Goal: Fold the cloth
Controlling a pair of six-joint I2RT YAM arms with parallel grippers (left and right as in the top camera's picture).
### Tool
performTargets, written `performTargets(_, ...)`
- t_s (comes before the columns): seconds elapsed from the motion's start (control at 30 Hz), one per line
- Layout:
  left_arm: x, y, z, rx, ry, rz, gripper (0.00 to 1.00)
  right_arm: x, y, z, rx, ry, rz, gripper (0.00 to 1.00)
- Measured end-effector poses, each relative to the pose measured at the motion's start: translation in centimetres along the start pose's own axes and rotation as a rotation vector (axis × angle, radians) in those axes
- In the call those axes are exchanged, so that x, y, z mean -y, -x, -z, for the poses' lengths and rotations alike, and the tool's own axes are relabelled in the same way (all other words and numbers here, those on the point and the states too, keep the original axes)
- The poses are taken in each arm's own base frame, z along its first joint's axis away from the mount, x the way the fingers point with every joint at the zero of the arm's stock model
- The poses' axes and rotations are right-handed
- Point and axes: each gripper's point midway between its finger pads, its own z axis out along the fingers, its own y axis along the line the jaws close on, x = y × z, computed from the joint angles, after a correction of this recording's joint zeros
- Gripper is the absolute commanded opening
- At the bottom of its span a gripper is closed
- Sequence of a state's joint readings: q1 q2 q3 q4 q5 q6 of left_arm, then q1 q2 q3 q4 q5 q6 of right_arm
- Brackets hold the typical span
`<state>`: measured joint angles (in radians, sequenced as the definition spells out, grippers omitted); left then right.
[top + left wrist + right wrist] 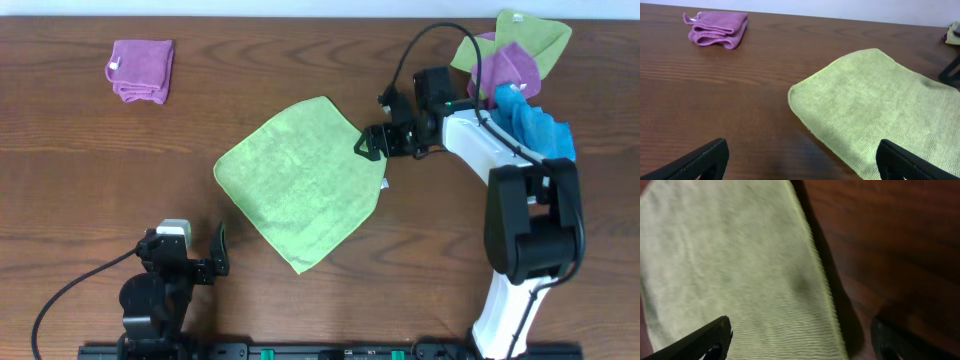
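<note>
The lime-green cloth lies flat and spread out like a diamond in the middle of the table, with a small white tag at its right corner. It also shows in the left wrist view and covers the left part of the right wrist view. My right gripper is open at the cloth's upper right edge, its fingers straddling that edge just above it. My left gripper is open and empty near the front left, its fingers short of the cloth's left corner.
A folded purple cloth lies at the back left, also in the left wrist view. A bunch of green, purple and blue cloths sits at the back right beside my right arm.
</note>
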<state>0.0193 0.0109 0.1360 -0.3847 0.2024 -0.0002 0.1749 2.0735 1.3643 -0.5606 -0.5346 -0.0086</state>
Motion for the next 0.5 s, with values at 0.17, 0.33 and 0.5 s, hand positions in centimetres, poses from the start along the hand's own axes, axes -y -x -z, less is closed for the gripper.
performTargets(0.17, 0.0, 0.0, 0.0, 0.000, 0.000, 0.000, 0.95, -0.2, -1.1, 0.2, -0.045, 0.031, -0.031, 0.88)
performTargets(0.33, 0.0, 0.0, 0.0, 0.000, 0.000, 0.000, 0.95, -1.7, -3.3, 0.3, -0.131, 0.111, -0.070, 0.84)
performTargets(0.5, 0.0, 0.0, 0.0, 0.000, 0.000, 0.000, 0.95, -4.1, -4.9, 0.4, -0.197, 0.225, -0.088, 0.77)
